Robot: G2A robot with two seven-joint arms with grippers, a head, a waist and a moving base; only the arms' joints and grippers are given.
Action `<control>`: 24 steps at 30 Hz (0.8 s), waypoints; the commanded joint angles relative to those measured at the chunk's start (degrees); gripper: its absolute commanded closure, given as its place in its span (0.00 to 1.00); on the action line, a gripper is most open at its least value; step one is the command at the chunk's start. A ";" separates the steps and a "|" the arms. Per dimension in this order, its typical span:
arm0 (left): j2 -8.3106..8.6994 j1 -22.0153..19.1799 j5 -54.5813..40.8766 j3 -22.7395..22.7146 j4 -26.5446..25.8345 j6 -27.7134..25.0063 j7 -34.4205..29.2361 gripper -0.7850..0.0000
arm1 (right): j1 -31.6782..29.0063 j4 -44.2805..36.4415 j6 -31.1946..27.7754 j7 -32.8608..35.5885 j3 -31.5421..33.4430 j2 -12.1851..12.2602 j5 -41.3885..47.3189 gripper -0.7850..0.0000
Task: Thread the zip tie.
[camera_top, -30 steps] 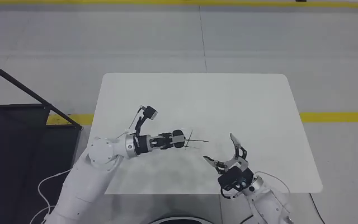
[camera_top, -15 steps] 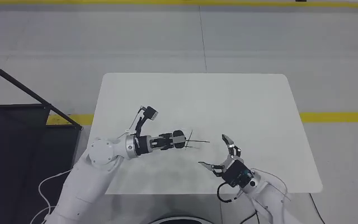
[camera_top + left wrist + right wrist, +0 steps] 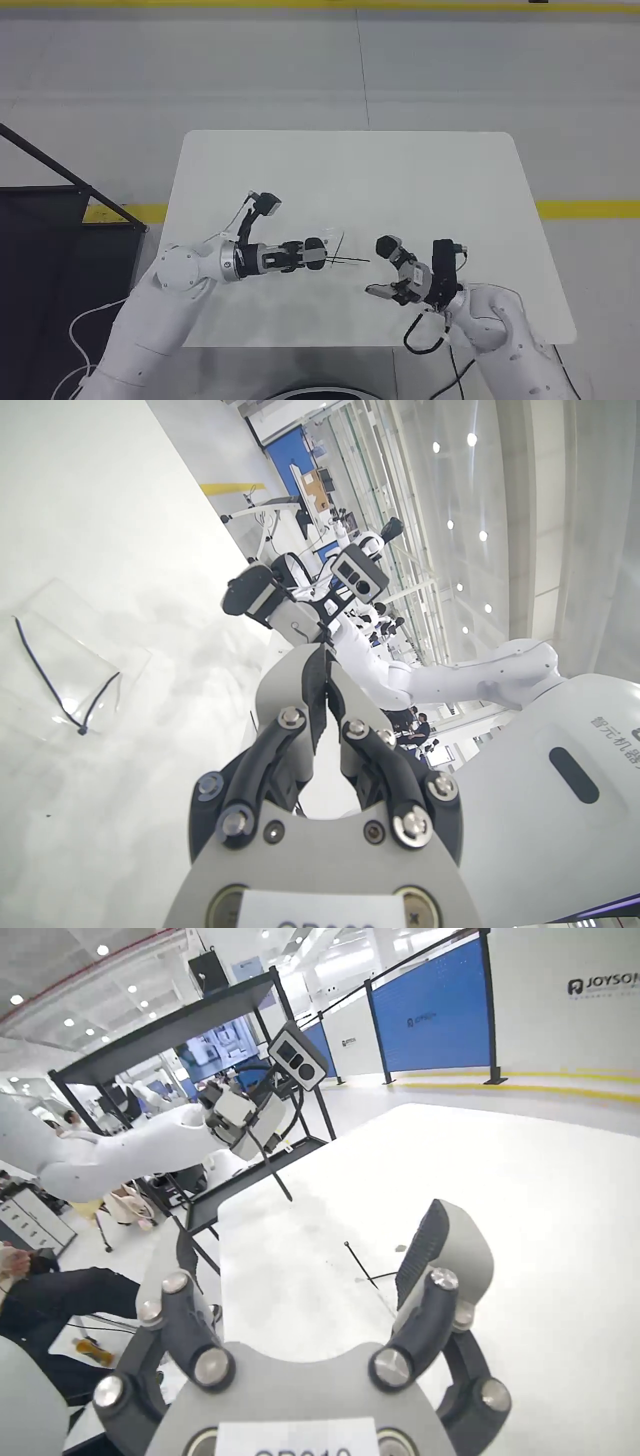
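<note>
Left gripper (image 3: 318, 252) was clamped on a black zip tie (image 3: 273, 1170) held above the white table (image 3: 450, 180) — its free end pointed toward the right gripper (image 3: 384, 268), fingers spread wide, close by. A second tie (image 3: 81, 729) lay on a clear plastic sheet (image 3: 65, 625) — near the left gripper.

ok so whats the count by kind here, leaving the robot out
zip ties: 2, a held zip tie in the left gripper and a loose zip tie on or in the clear plastic bag
clear plastic bag: 1
total: 3
</note>
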 commanded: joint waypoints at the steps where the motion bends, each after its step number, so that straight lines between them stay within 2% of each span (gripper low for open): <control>1: 0.03 0.05 -0.21 0.06 0.18 0.19 0.17 1.00 | 0.01 0.00 0.00 0.02 0.01 0.03 0.51 0.00; 9: 0.03 0.05 -0.21 0.06 0.18 0.19 0.17 1.00 | 0.01 0.00 0.00 0.02 0.01 0.03 0.51 0.00; 12: 0.05 0.66 1.15 0.38 -1.00 0.58 1.50 1.00 | 0.11 0.53 3.06 1.35 -1.30 -0.17 4.46 0.00; 13: 0.09 0.85 1.58 0.36 -1.21 0.58 1.83 1.00 | 0.53 1.45 3.28 2.62 -1.98 -0.20 7.38 0.05; 14: 0.15 1.01 2.33 0.27 -1.34 0.56 2.21 1.00 | 1.13 2.44 3.33 5.04 -3.03 -0.19 10.84 0.14; 15: 0.19 1.18 2.94 0.27 -1.52 0.51 2.49 1.00 | 2.02 3.54 3.58 8.43 -4.16 -0.12 15.00 0.18; 17: 0.25 1.41 3.45 0.30 -1.58 0.27 2.87 1.00 | 4.09 4.99 5.03 14.65 -5.49 0.10 23.15 0.19; 19: 0.33 1.34 4.01 0.25 -1.50 -0.24 2.95 1.00 | 5.75 5.93 5.55 20.88 -6.37 0.46 31.31 0.28; 20: 0.36 1.29 4.20 0.28 -1.42 -0.46 2.94 1.00 | 6.18 6.33 5.66 23.71 -6.67 0.68 35.03 0.36; 22: 0.42 1.11 4.72 0.30 -1.20 -0.78 3.13 1.00 | 6.99 6.80 5.44 29.63 -7.19 1.18 43.35 0.31; 24: 0.44 0.93 4.74 0.49 -1.06 -1.14 3.19 1.00 | 7.75 7.45 5.51 35.68 -7.21 1.80 50.37 0.36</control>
